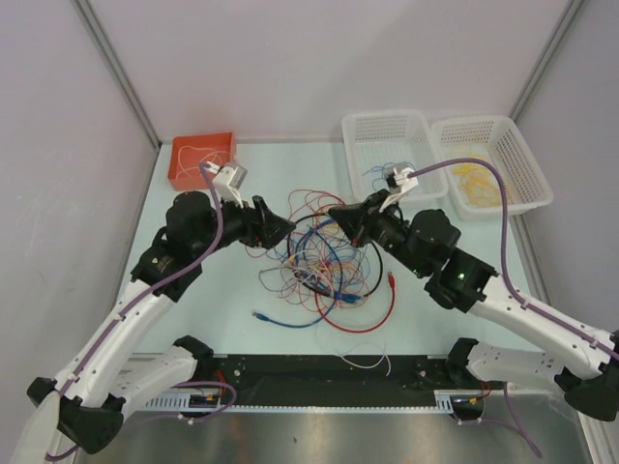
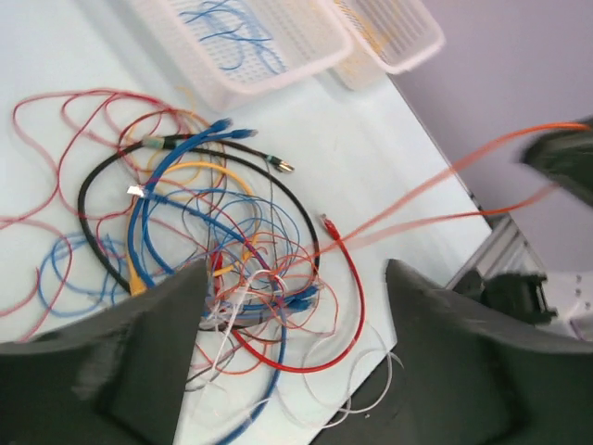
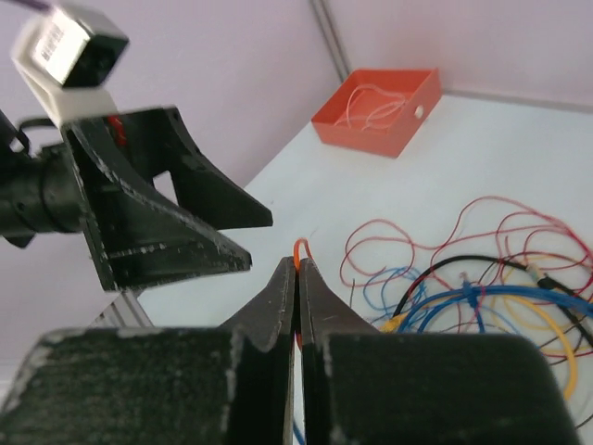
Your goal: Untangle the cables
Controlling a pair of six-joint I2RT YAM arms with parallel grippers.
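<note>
While one strand is pinched, step in hand: drawing a single orange wire (image 3: 300, 247) out of the pile, as I judge it.
Cables (image 1: 324, 266): loose knot of red, blue, orange, white, yellow and black strands, lying mid-table (image 1: 222, 300) between the two arms.
Right claw (image 3: 296, 269): closed tight on a small loop of the orange wire, lifted above the far edge of the pile.
Left claw (image 2: 296, 269): fingers spread wide, holding nothing, hovering over the pile and facing the right claw.
Orange wire, run: two blurred lines stretch from the knot up toward the right claw in the left wrist view; taut or slack, cannot tell.
Red tray (image 1: 198, 182): far left corner, one pale wire inside.
Basket with blue wires (image 1: 387, 117): far right, blue strands inside.
Basket with yellow wires (image 1: 488, 121): beside it, yellow strands inside.
Handling advice: pull slowly away from the knot; bring the left claw down to pin the neighbouring strands so the whole pile does not drag along.
Risk: thin wire may slip from a loop grip, or snag on a plug end.
</note>
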